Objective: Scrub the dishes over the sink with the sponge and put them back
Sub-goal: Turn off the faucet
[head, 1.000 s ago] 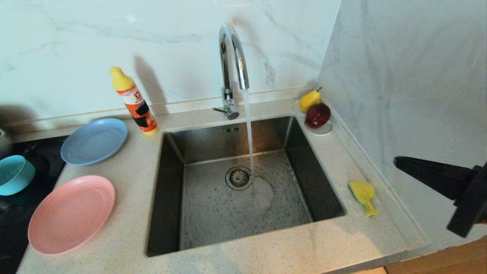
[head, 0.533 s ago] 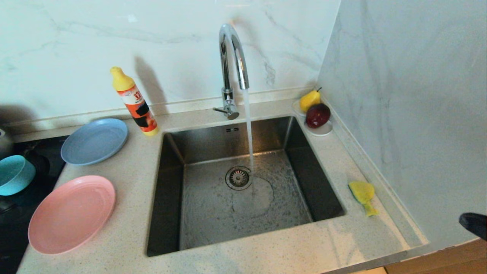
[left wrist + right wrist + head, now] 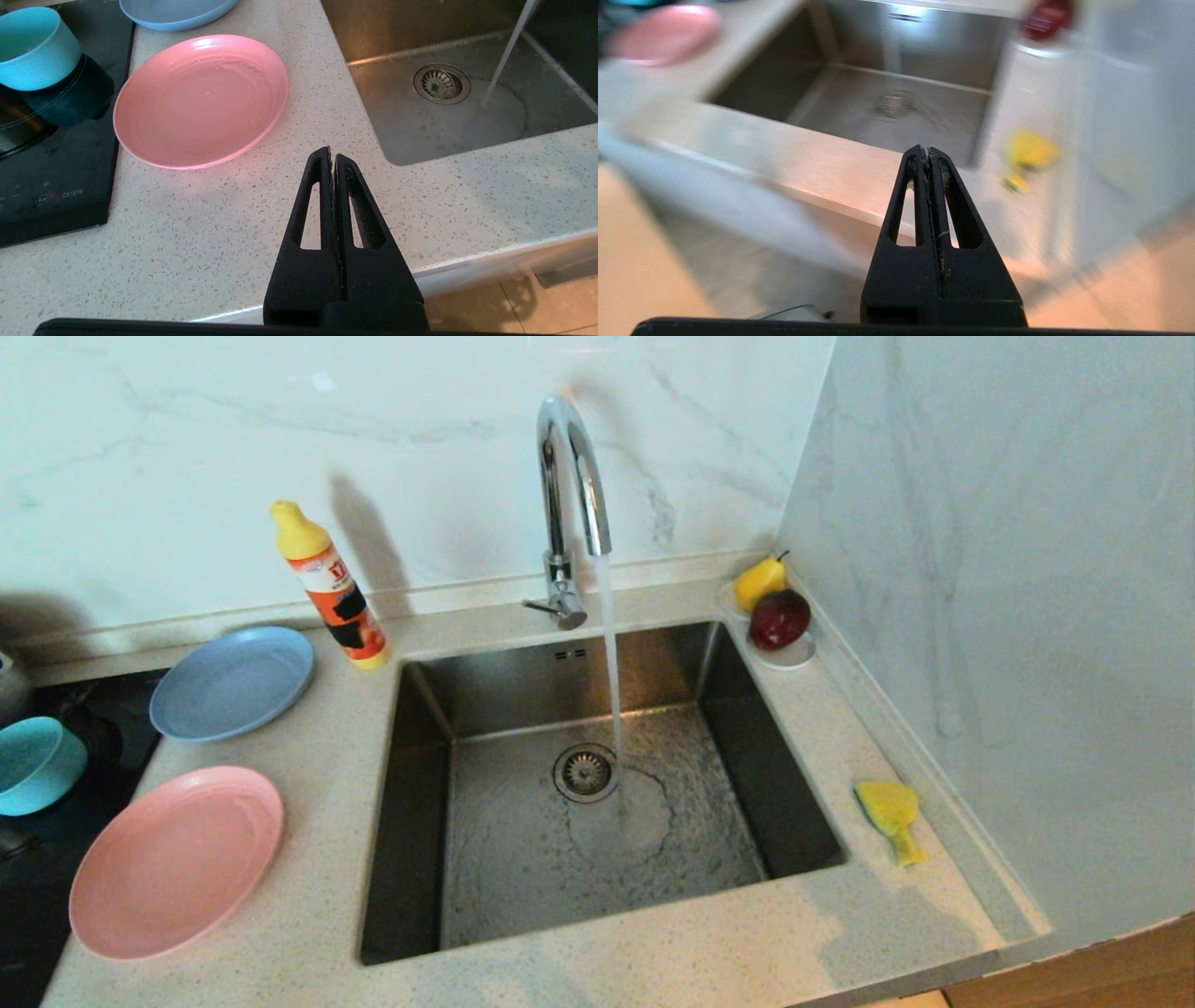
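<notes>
Neither arm shows in the head view. Left gripper seen only in its wrist view: fingers pressed together, empty, held above the counter's front edge, tips pointing toward the pink plate. Right gripper seen only in its wrist view: fingers pressed together, nothing pinched, held off the counter's front edge and aimed at the sink; background smeared.

Head view: sink centre frame, tap upper centre with water running down beside the drain strainer. Sponge lies on the counter at right, just beside the sink rim. Pink plate lower left, light-blue plate above it, the two apart. Teal bowl at far left edge on the black cooktop. Detergent bottle stands upper left of the sink. White saucer with pear and dark red fruit in the upper right corner.
</notes>
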{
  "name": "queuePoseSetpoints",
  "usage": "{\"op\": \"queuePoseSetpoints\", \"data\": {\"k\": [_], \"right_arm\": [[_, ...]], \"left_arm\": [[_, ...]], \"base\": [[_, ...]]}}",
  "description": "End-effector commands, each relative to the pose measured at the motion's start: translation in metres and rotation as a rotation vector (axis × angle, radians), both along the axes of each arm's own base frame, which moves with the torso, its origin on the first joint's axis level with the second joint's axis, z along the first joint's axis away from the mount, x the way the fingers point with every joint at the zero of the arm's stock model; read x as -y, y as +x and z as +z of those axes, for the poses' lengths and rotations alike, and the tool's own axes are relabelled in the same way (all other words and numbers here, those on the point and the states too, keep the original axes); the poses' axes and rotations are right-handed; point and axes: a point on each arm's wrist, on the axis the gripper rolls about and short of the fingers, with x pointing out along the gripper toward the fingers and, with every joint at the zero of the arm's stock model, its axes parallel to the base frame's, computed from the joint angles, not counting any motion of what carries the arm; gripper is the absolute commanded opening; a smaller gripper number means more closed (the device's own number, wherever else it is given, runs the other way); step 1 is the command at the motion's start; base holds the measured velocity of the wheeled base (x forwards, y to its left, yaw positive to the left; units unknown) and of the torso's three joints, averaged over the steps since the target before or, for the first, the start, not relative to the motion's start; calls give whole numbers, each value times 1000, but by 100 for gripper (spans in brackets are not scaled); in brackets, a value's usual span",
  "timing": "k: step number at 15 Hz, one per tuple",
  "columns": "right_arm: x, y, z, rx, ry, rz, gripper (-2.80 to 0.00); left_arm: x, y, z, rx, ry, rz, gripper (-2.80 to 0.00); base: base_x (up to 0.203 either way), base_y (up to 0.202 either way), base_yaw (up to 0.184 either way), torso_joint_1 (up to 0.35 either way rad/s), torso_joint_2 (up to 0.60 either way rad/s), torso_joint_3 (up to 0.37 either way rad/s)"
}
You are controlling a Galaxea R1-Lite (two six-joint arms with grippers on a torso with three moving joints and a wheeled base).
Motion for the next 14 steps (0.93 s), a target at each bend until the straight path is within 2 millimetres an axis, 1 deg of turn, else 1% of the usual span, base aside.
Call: {"op": "queuePoseSetpoints", "data": {"k": [1, 3, 6, 7, 8, 10, 12, 14], "right_arm": [[2, -19, -22, 78, 12, -126, -280], [4, -25, -39, 84, 22, -250, -280], [8, -14, -76, -10, -52, -450, -280], [10, -11, -84, -18, -87, -508, -280], [10, -10, -84, -8, -88, -508, -280], [9, -11, -89, -69, -84, -494, -280], [9, -11, -89, -77, -80, -494, -280], [10, -11, -89, -90, -42, -496, -280]], "left_arm": [[0, 1, -5, -19, 1, 0, -280], [0, 1, -5, -19, 1, 0, -280], [0, 1, -5, -17, 1, 0, -280], [0, 1, -5, -18, 1, 0, -280], [0, 1, -5, -17, 1, -1, -280], [0, 1, -5, -18, 1, 0, -280], [0, 1, -5, -19, -1, 0, -280], [0, 1, -5, -19, -4, 0, -280]], "base": [[0, 0, 0, 0, 0, 0], [0, 0, 0, 0, 0, 0], [0, 0, 0, 0, 0, 0], [0, 0, 0, 0, 0, 0], [0, 0, 0, 0, 0, 0], [0, 0, 0, 0, 0, 0], [0, 0, 0, 0, 0, 0], [0, 0, 0, 0, 0, 0]]}}
